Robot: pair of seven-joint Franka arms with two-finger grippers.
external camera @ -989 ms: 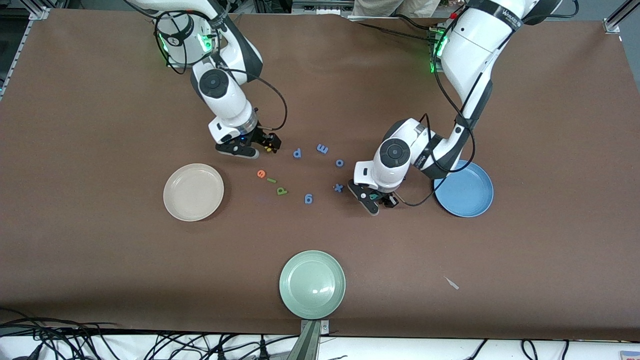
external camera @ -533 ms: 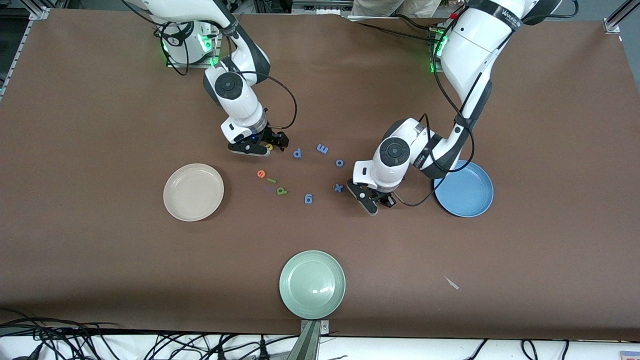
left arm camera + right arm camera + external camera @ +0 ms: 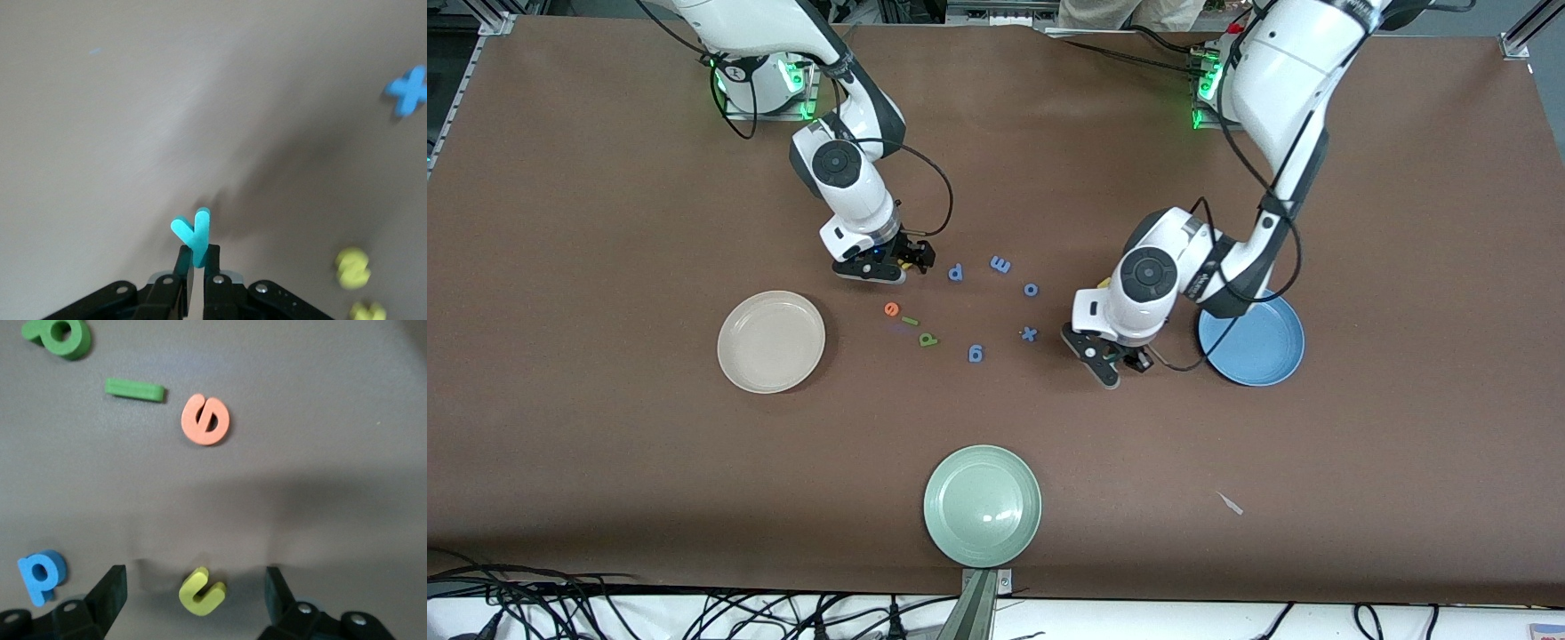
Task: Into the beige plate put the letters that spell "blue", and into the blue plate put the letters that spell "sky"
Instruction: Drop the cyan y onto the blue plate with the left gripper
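Observation:
My left gripper (image 3: 1118,357) is shut on the teal y (image 3: 193,230) and holds it just above the table, between the blue x (image 3: 1029,334) and the blue plate (image 3: 1254,342). Two yellow letters (image 3: 352,268) lie on the table close by, mostly hidden under the left arm in the front view. My right gripper (image 3: 896,263) is low at the table, open, with the yellow u (image 3: 201,591) lying between its fingers (image 3: 110,590). The orange e (image 3: 890,308), green l (image 3: 909,320) and olive b (image 3: 927,339) lie in front of it.
Blue letters lie scattered mid-table: p (image 3: 955,272), m (image 3: 1000,264), o (image 3: 1031,289) and g (image 3: 975,354). A pale green plate (image 3: 982,506) sits near the table's front edge. A small white scrap (image 3: 1231,504) lies toward the left arm's end.
The left gripper shut on the teal y and carried it a little toward the blue plate. The right gripper shifted toward the table's middle and settled around the yellow u.

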